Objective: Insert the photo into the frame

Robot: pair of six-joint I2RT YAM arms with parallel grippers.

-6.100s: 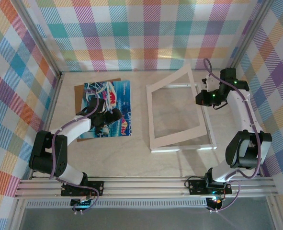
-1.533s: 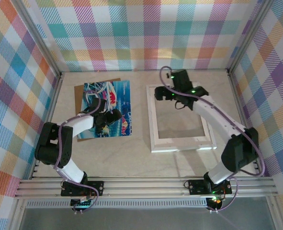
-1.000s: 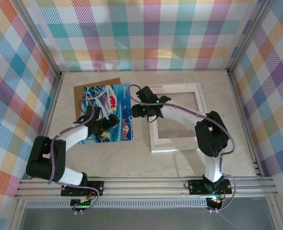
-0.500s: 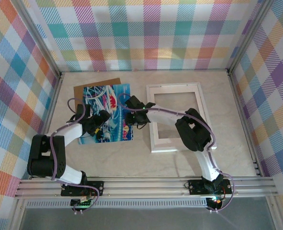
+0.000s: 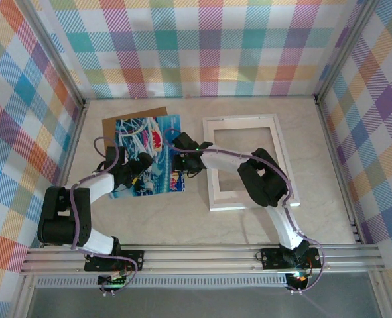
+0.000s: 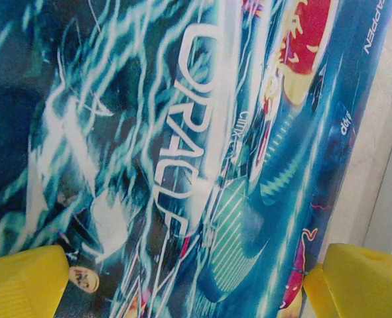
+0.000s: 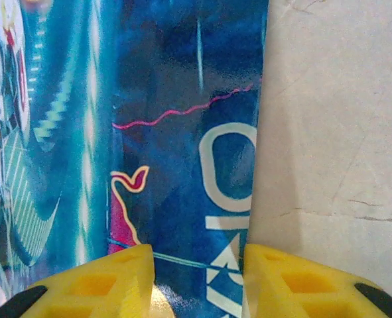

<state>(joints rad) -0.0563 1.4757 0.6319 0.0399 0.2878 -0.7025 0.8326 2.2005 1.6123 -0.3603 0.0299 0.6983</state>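
Photo (image 5: 149, 139) flat on table (image 5: 182, 222), just left of frame (image 5: 245, 120), far end overlapping brown board (image 5: 126, 120). Right gripper (image 7: 199, 281) low at photo's right edge, jaws partly apart, one yellow tip over print, other over bare table. Left gripper (image 6: 194, 281) low over photo's left part, jaws spread wide, holding nothing. Frame lies flat.

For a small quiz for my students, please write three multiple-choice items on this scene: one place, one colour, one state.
1. Where does the photo lie? A on the brown board, left of the frame; B inside the frame; C right of the frame.
2. The frame's border is: A black; B white; C red.
3. The frame is: A upright; B holding the photo; C flat and without the photo.
Answers: A, it overlaps the board; B, the rim is white; C, no photo lies inside it.
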